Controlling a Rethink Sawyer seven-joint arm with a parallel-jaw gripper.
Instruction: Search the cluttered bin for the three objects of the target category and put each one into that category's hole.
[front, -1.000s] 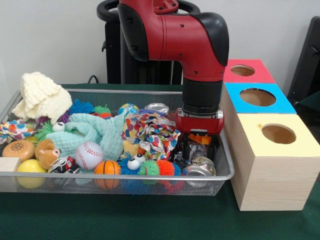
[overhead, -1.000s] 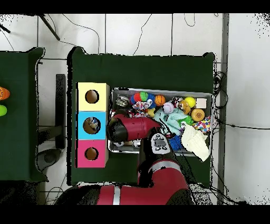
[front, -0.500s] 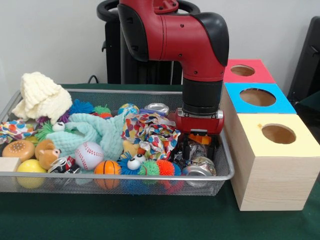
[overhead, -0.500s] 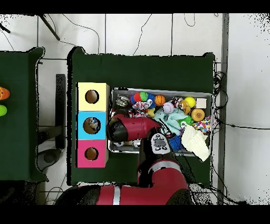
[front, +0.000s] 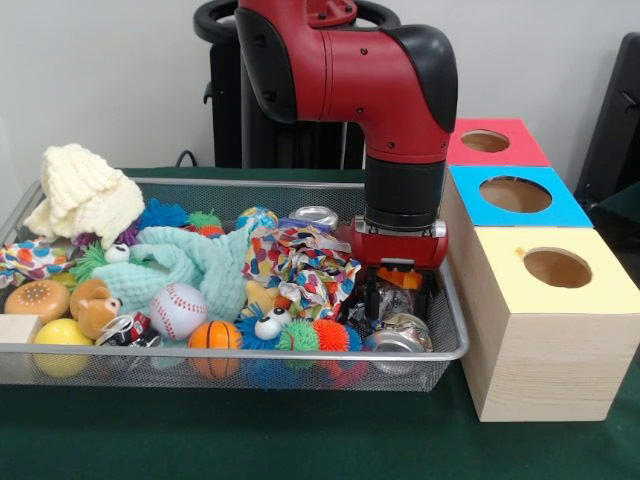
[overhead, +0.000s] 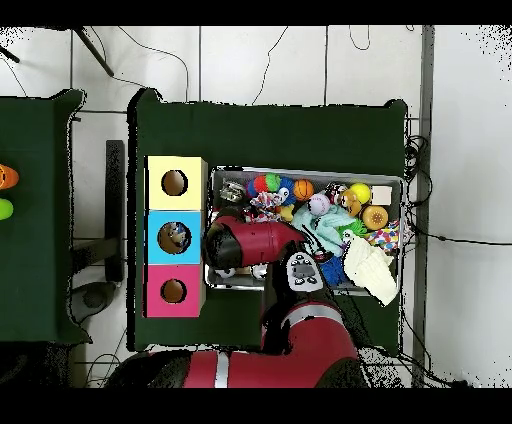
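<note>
Gripper (front: 398, 292) low in bin (front: 452, 318), over crushed can (front: 397, 335)

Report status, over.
Gripper down in bin, box end; fingers hidden. Crushed cans right beneath. Spotted cloth crowds alongside.

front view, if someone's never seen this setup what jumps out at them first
The big red arm dominates, reaching down into the end of the wire bin nearest the boxes, its gripper low among crushed cans. Beside the bin stands a row of wooden boxes with round holes, topped yellow, blue and red.
</note>
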